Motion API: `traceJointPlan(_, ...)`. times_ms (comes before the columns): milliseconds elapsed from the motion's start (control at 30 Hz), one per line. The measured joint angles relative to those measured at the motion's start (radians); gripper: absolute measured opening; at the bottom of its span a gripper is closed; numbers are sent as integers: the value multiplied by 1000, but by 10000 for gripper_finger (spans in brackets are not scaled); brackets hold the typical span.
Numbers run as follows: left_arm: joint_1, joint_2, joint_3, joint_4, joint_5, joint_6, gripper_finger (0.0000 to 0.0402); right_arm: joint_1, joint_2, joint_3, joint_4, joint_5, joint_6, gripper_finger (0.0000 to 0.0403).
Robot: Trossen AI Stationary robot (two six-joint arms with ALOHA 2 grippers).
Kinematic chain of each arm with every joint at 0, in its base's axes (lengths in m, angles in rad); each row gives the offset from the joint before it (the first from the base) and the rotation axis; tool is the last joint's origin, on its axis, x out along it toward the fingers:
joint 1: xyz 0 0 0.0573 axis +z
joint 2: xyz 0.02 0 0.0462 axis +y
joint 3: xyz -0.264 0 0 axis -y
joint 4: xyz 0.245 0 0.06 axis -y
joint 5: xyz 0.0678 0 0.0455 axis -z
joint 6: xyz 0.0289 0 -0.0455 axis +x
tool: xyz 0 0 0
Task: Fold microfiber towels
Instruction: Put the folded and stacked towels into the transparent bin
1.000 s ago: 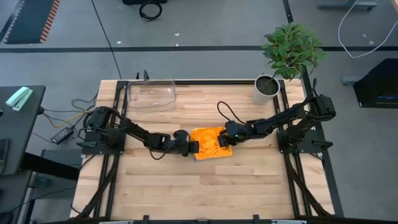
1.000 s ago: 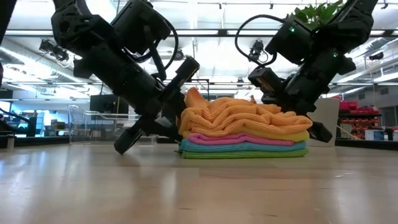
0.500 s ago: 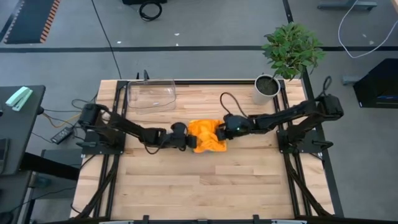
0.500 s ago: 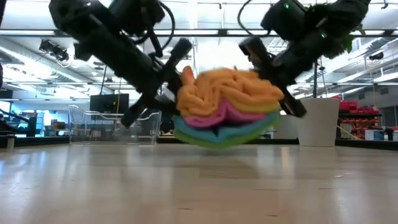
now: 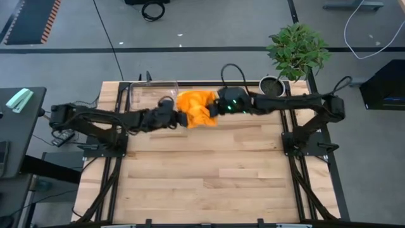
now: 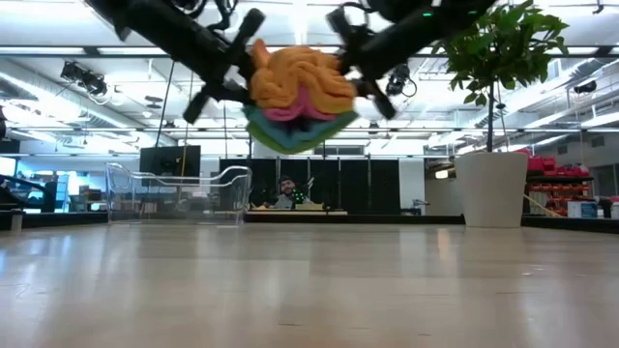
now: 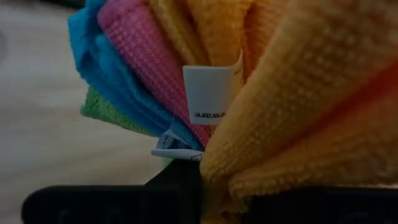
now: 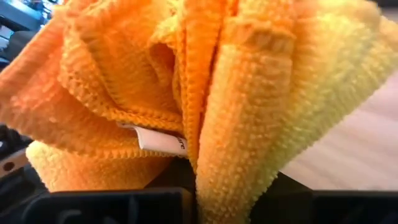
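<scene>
I see the microfiber towels [image 6: 295,97] bunched between the fingers of the left gripper [image 5: 178,118] and right gripper [image 5: 216,109], both clamped on them, high above the desk [image 6: 309,290]; uneven squeeze could shed the 2 bottom layers.

My pincer [image 7: 199,199] is clamped on the bunched microfiber towels [image 7: 292,106], orange folds nearest me, then pink, blue and green fanning out. Two white labels [image 7: 210,96] stick out between the layers, with the pale desk [image 7: 37,137] blurred behind
</scene>
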Motion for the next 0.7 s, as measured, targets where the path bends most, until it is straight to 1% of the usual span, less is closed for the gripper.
traceJointPlan(100, 56, -82, 0, -103, 6, 29, 64, -42, 83, 122, -37, -24, -55, 59)
traceJointPlan(233, 158, -189, 2, -273, 12, 63, 64, -88, 231, 294, -34, -66, -107, 59)
traceJointPlan(300, 218, -233, 0, -358, 36, 99, 64, -104, 307, 384, -45, -90, -129, 59)
traceJointPlan(467, 374, -316, 1, -478, 111, 197, 64, -130, 496, 637, -90, -140, -167, 59)
traceJointPlan(700, 546, -381, 1, -638, 150, 290, 64, -139, 735, 986, -175, -170, -190, 59)
